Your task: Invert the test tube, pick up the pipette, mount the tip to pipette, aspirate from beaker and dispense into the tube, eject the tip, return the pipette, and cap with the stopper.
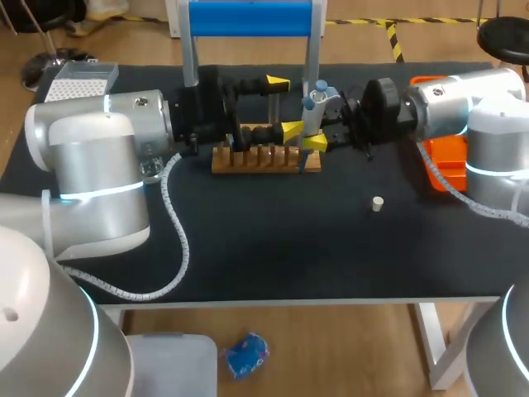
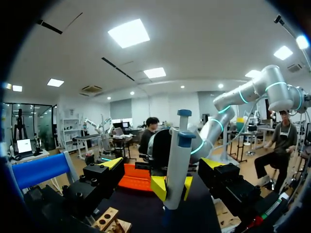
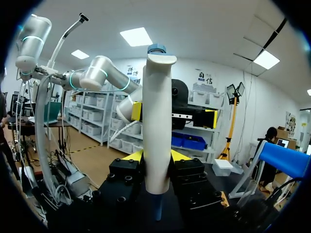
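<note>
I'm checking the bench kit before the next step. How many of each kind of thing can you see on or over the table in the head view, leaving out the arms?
pipette: 1
wooden rack: 1
stopper: 1
orange bin: 1
tip box: 1
blue stand: 1
Total: 6

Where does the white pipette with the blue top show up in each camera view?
Head view: white pipette with the blue top, upright over the right end of the wooden rack.
Left wrist view: just ahead of the left hand.
Right wrist view: gripped in the right hand.
Shared landmark: the blue panel.
</note>
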You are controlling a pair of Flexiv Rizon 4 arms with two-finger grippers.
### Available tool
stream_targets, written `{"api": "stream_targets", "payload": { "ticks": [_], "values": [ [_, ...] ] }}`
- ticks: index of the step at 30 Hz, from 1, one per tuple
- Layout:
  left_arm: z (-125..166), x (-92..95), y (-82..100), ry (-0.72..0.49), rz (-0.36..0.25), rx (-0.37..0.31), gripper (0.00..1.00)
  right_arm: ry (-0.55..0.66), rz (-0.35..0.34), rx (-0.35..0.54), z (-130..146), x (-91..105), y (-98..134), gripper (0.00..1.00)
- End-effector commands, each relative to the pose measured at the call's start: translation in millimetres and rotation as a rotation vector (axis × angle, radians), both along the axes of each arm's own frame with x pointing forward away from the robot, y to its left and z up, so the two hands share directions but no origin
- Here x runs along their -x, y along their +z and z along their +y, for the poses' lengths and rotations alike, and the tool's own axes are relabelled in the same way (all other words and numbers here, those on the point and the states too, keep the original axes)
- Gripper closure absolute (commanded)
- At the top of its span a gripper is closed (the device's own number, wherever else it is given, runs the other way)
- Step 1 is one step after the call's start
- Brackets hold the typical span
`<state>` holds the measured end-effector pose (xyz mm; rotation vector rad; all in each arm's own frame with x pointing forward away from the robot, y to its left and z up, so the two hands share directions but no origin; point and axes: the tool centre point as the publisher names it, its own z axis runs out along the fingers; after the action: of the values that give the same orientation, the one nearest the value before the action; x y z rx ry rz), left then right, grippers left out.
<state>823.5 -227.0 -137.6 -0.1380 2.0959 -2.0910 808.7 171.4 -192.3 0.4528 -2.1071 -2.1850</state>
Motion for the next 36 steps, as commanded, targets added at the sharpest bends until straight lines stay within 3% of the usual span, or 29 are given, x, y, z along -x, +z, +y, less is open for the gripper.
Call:
{"api": "stream_targets", "payload": {
  "ticks": [1,22,36],
  "values": [
    [-4.1,-1.0,-1.9,0.005,0.004,-0.006,0.0,-0.005,0.008,-0.003,6.8,-1.7,-1.2,1.0],
    [-5.1,-3.8,-9.4,0.02,0.01,-0.035,0.0,-0.015,0.048,0.013,24.9,-10.6,-3.9,1.0],
    [-4.7,-4.3,-14.5,0.035,0.016,-0.039,0.22,-0.036,0.057,0.003,27.3,-12.5,-6.6,1.0]
  ]
}}
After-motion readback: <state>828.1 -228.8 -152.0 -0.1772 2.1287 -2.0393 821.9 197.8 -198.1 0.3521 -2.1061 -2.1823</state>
